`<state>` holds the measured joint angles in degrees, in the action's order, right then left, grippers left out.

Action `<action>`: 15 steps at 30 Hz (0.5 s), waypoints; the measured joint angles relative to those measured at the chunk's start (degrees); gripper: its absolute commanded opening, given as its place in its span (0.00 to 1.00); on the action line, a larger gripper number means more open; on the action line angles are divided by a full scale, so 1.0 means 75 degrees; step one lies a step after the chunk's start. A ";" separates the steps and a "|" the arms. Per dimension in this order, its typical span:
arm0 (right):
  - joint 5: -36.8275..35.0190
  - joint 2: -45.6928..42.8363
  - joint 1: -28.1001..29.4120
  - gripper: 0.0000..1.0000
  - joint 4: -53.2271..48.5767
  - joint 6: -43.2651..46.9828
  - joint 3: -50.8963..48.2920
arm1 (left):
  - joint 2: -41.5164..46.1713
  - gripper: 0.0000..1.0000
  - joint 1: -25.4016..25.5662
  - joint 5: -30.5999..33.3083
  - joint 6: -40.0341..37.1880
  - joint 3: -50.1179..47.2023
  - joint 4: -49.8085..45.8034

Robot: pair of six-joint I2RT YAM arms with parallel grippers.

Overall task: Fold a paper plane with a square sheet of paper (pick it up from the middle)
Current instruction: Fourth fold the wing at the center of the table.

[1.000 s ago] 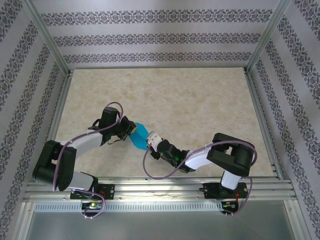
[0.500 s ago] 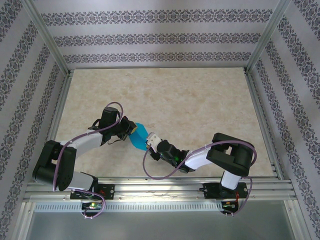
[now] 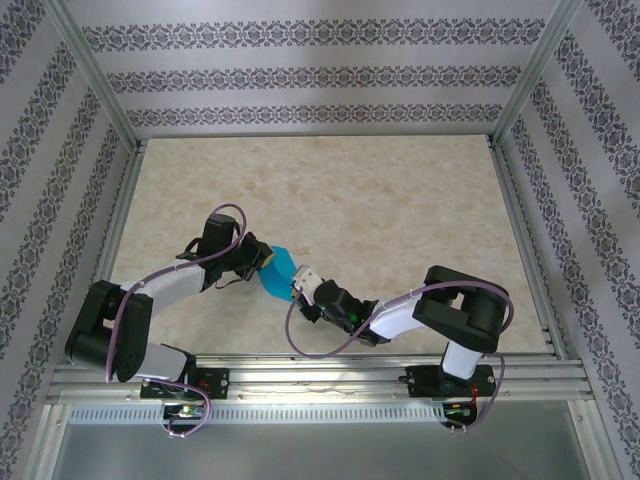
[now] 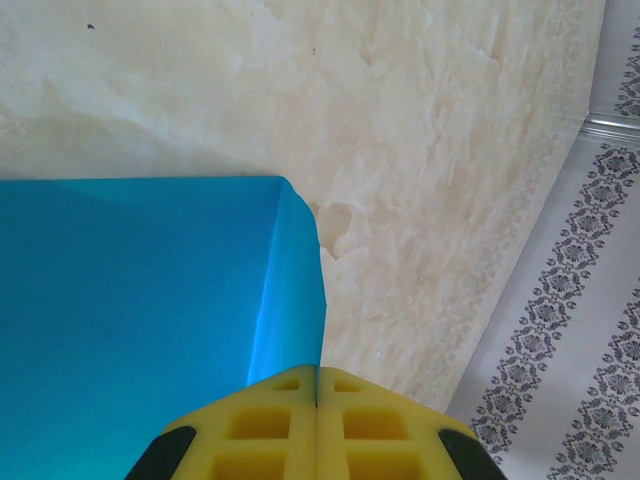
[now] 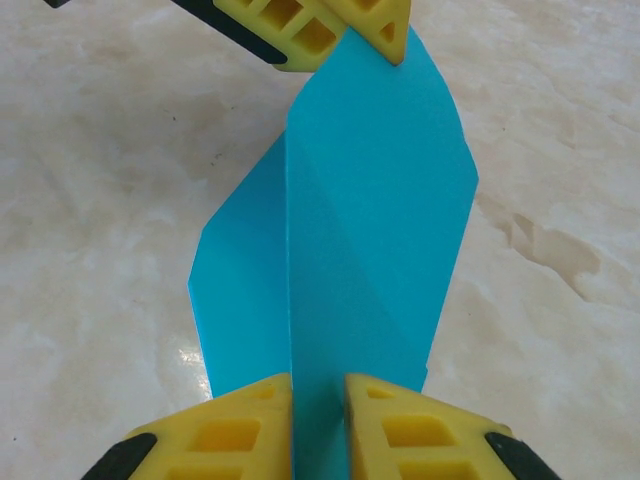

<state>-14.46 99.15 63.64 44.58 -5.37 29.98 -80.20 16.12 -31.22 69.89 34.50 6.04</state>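
The square sheet of paper point(image 3: 280, 270) is teal-blue and folded into a narrow shape with a centre crease, stretched between both grippers just above the table. My left gripper point(image 3: 267, 258) is shut on its far end; in the left wrist view the yellow pads point(image 4: 250, 430) meet at the gripper tip point(image 4: 317, 372) on the paper's edge point(image 4: 130, 300). My right gripper point(image 3: 298, 285) is at the near end. Its jaws point(image 5: 318, 385) stand a narrow gap apart, with the creased paper point(image 5: 370, 220) running between them. The left fingers point(image 5: 300, 35) show at the top.
The beige marbled table point(image 3: 400, 210) is bare around the paper. Patterned walls and metal frame posts point(image 3: 520, 90) enclose it on three sides. The arm bases sit on the rail point(image 3: 320, 375) at the near edge.
The right gripper has shifted very slightly left along the paper and its jaws have narrowed a touch. The left gripper and paper hold still.
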 measured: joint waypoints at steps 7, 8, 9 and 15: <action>0.0032 0.0000 -0.0003 0.14 0.0000 -0.0099 -0.0003 | 0.0000 0.00 0.0000 0.0003 0.0000 0.0000 -0.0003; 0.0052 0.0000 -0.0003 0.13 0.0000 -0.0102 -0.0003 | 0.0000 0.00 0.0000 0.0006 0.0000 0.0000 -0.0003; 0.0061 0.0000 -0.0003 0.12 -0.0003 -0.0108 -0.0003 | 0.0000 0.00 0.0000 0.0006 0.0003 0.0000 -0.0003; 0.0085 0.0000 -0.0003 0.10 0.0003 -0.0256 -0.0003 | 0.0006 0.14 0.0000 0.0026 0.0000 0.0000 -0.0006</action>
<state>-13.82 99.15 63.61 44.60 -7.29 29.95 -80.16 16.12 -31.03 69.89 34.50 6.00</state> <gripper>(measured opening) 0.104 0.090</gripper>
